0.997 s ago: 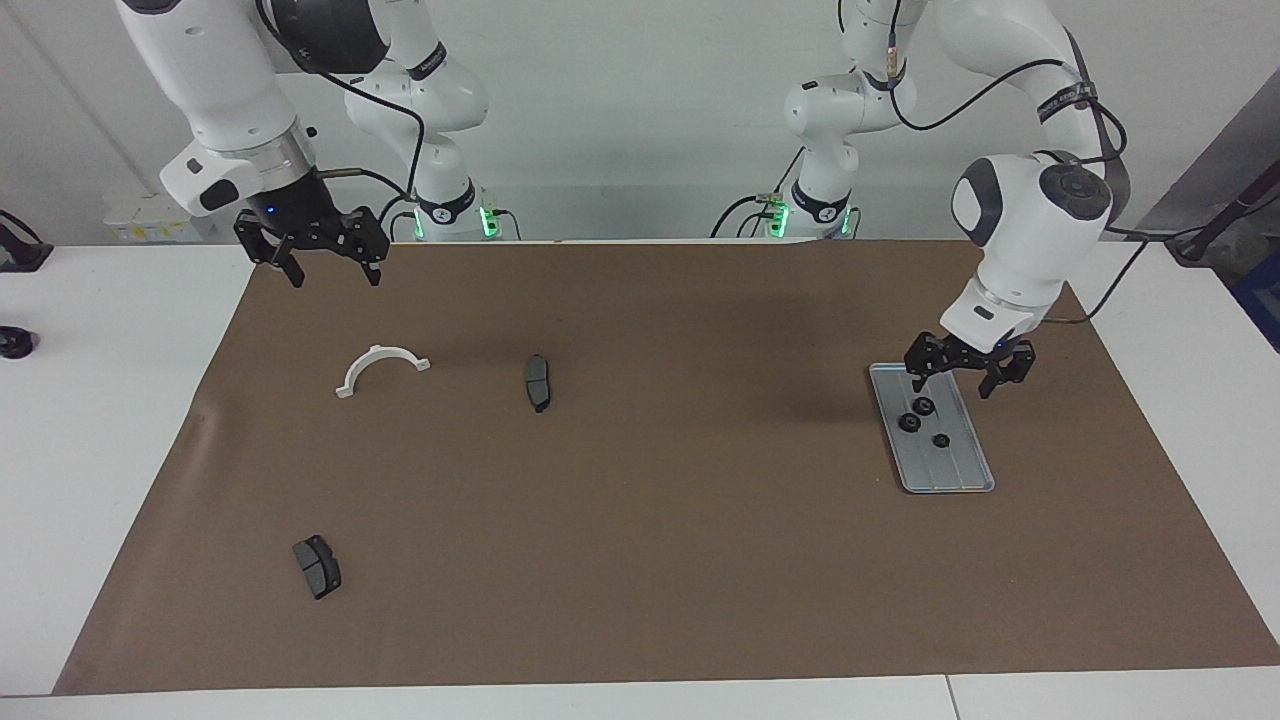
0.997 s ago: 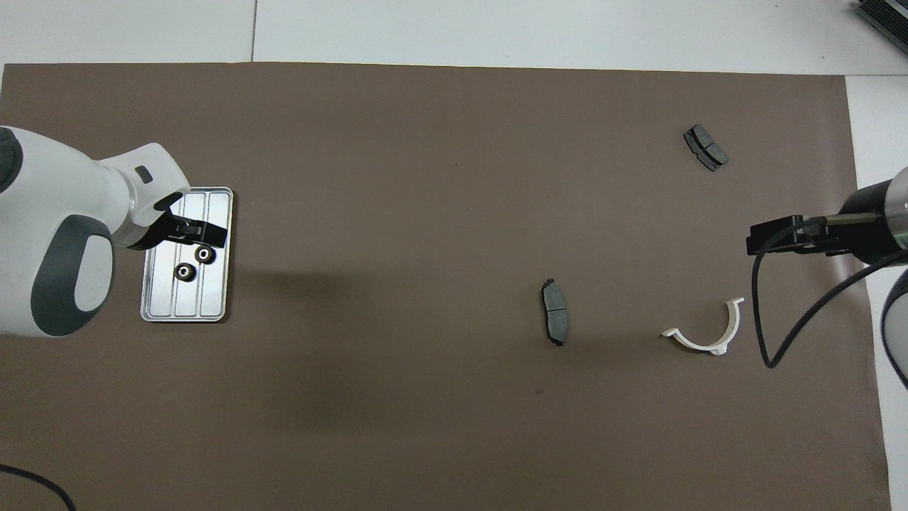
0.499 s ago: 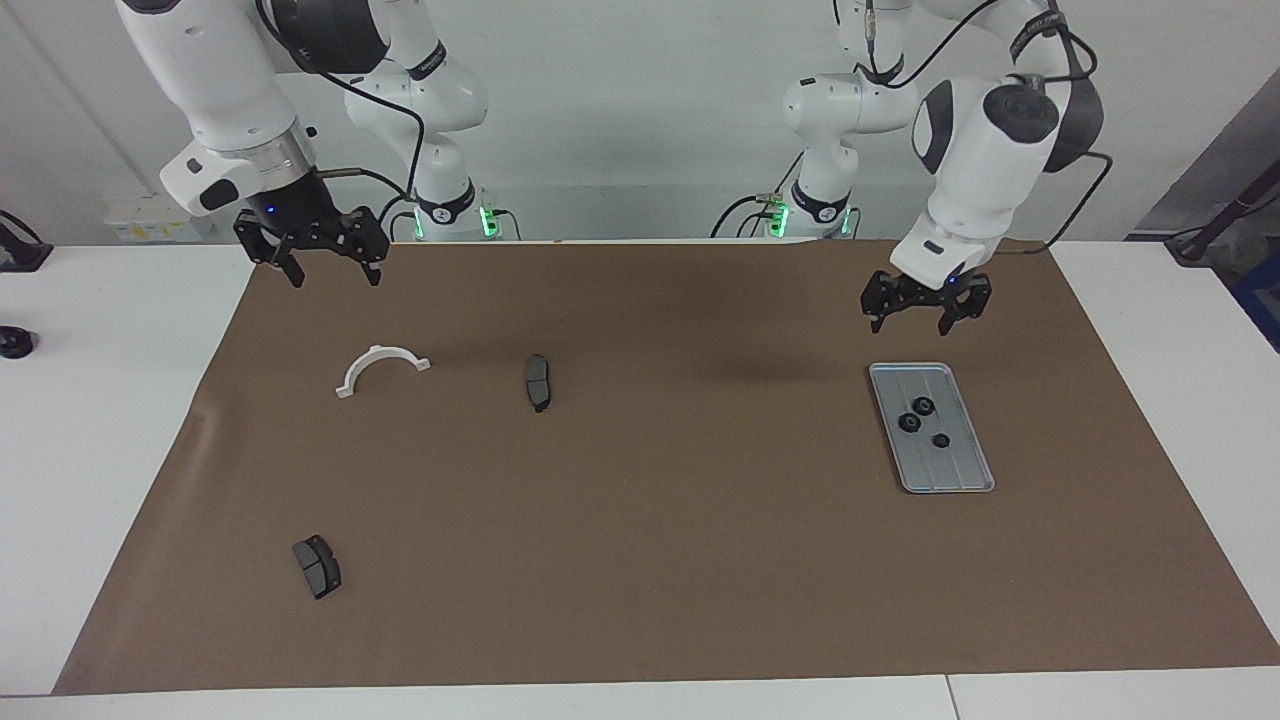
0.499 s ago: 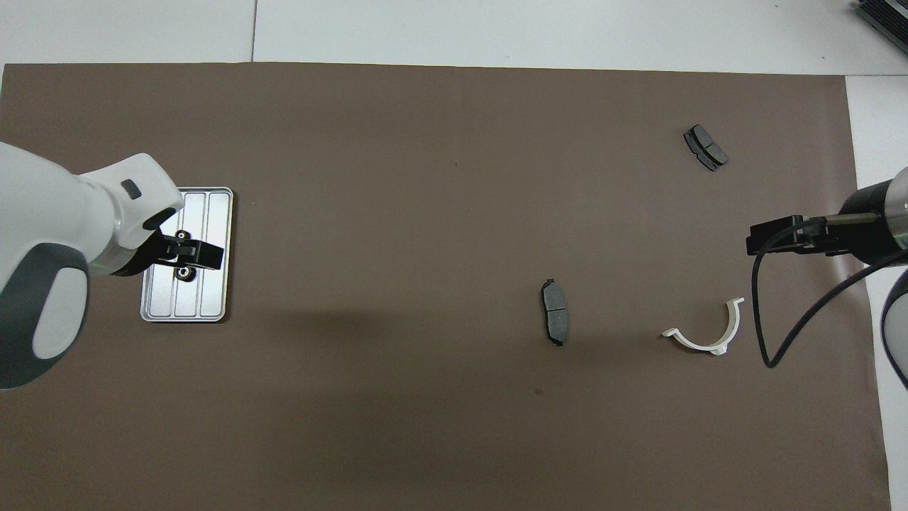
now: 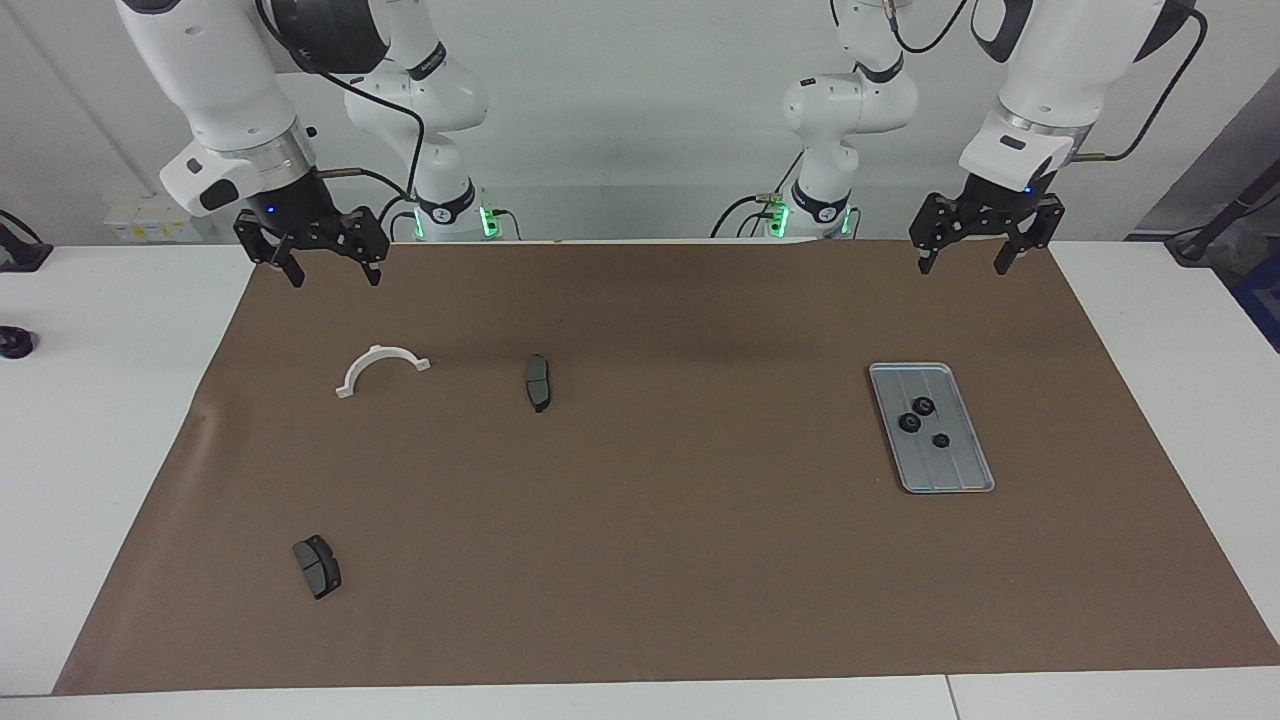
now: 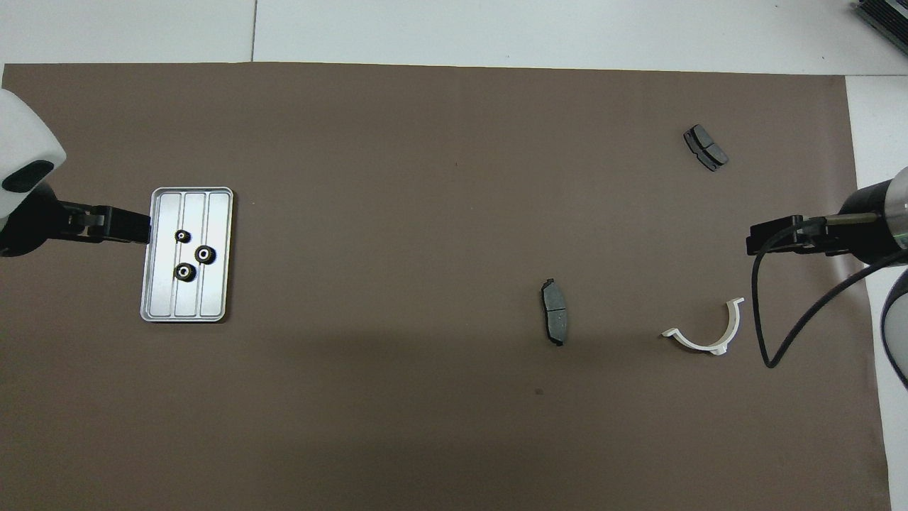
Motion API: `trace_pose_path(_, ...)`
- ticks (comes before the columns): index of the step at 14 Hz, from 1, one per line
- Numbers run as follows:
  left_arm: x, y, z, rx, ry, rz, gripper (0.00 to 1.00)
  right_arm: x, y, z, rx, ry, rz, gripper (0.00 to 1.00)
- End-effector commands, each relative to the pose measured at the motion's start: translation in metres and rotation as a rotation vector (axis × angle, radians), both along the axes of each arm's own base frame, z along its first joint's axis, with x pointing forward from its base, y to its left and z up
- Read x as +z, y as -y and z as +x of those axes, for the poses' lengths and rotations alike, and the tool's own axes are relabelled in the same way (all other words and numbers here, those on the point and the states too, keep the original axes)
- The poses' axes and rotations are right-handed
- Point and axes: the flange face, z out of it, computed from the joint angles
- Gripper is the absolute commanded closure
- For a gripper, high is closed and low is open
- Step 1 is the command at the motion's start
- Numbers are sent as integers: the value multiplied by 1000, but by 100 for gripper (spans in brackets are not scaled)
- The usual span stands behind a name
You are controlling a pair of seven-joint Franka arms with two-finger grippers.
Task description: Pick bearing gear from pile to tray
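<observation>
No readable brand or label text anywhere; small lettering on the arm bands is too tiny to make out.

Left tool [image 5: 978, 248]: jaws spread wide, released, holding nothing, touching nothing. It hangs in the air over the mat edge at the robots' end, up from the tray [image 5: 958, 478].

Right tool [image 5: 322, 263]: also spread wide, empty, touching nothing, hanging over the mat corner at the right arm's end, well apart from the tray.

Tray sits flat on the brown mat [image 5: 660, 520] covering the bench [image 5: 90, 420], toward the left arm's end. Three black bearing gears [image 5: 924, 406] lie in the tray, clustered around its middle: two just beside each other, the third a bit apart.

Well apart from the tray, toward the right arm's end: one grey brake pad [image 5: 538, 382], a white half-ring bracket [image 5: 381, 368] further along, and a second brake pad [image 5: 317, 566] farther from the robots than the tray.
</observation>
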Motion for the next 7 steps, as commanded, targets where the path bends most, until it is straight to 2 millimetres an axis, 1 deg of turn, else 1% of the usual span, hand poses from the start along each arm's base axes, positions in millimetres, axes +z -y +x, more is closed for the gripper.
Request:
trace_pose_path(1, 2, -11, 9, -36, -53, -13, 0, 2, 2, -7, -7, -6, 17, 0)
trace_pose_path(3, 1, -14, 12, -41, -42, -12, 0, 1, 2, -7, -7, -7, 17, 0)
trace_pose_path(7, 1, -13, 11, -49, -29, -17, 0, 1, 3, -7, -8, -7, 17, 0)
